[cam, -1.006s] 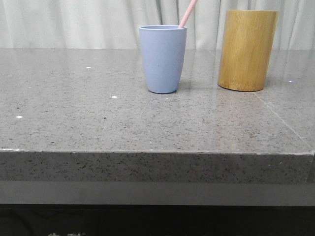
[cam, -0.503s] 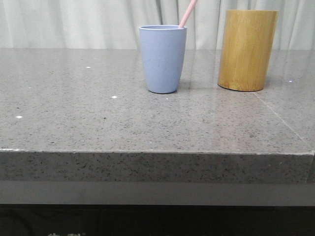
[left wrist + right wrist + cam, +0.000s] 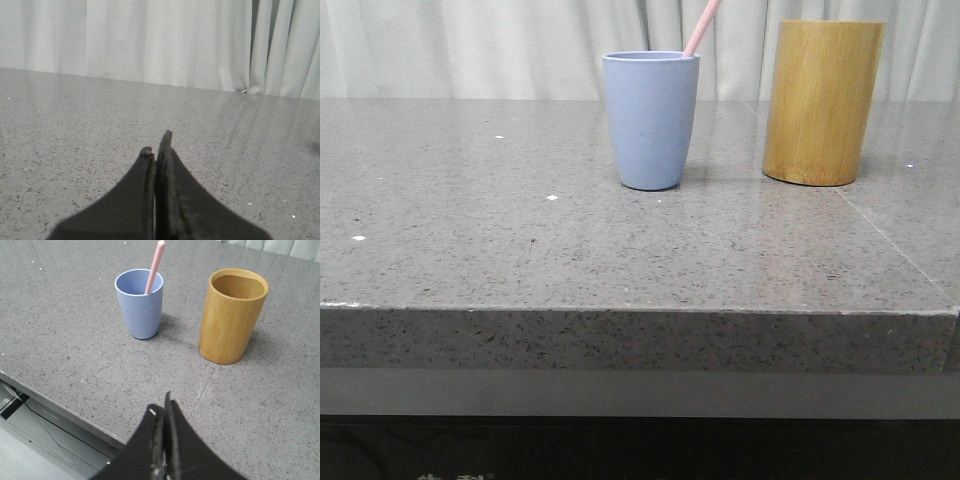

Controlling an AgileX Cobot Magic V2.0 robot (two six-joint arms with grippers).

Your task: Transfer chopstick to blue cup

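The blue cup (image 3: 651,120) stands upright at the middle back of the grey stone table (image 3: 520,250). A pale pink chopstick (image 3: 701,27) leans out of its right rim. Both also show in the right wrist view: the cup (image 3: 140,307) with the chopstick (image 3: 155,265) standing in it. My right gripper (image 3: 161,407) is shut and empty, high above the table's near edge, well short of the cup. My left gripper (image 3: 157,145) is shut and empty, low over bare table, with no cup in its view. Neither gripper shows in the front view.
A taller yellow-brown bamboo cylinder (image 3: 822,102) stands to the right of the blue cup, a small gap between them; its inside looks empty in the right wrist view (image 3: 232,315). White curtains (image 3: 470,45) hang behind the table.
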